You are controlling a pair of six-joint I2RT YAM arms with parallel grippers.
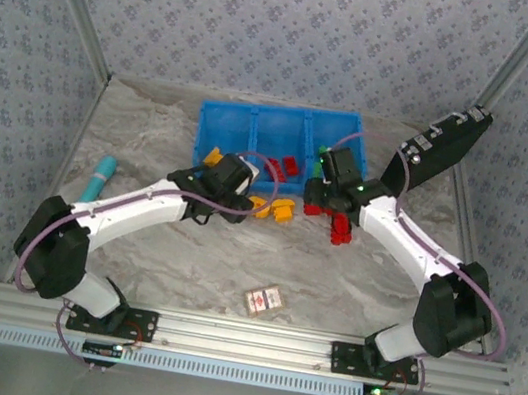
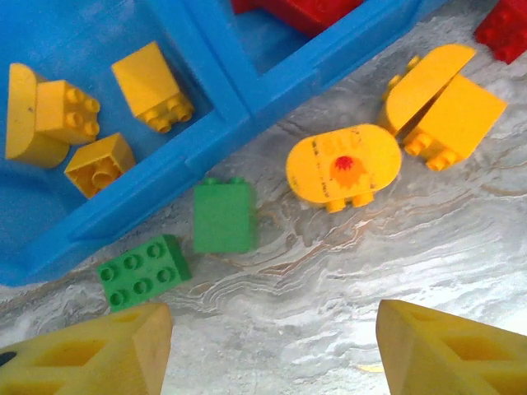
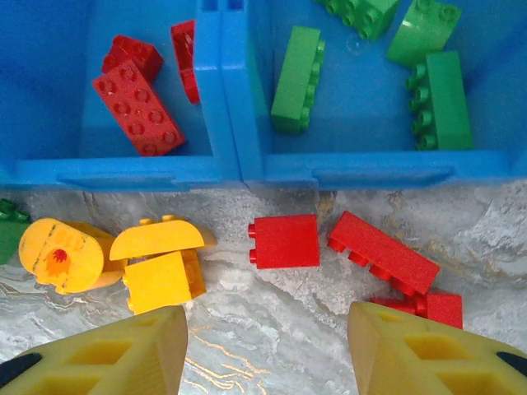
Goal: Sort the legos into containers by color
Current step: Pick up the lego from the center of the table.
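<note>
While left pincer (image 2: 272, 350) and right pincer (image 3: 265, 346) gape empty, long red lego (image 3: 383, 262) lies slanted near bin (image 3: 222, 170)

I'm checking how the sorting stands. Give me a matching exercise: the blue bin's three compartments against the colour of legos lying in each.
Compartments of the blue bin:
1. left compartment
2. middle compartment
3. right compartment

Inside it:
a. green legos
b. yellow legos
c. red legos

Pairs: 1-b, 2-c, 3-a.
</note>
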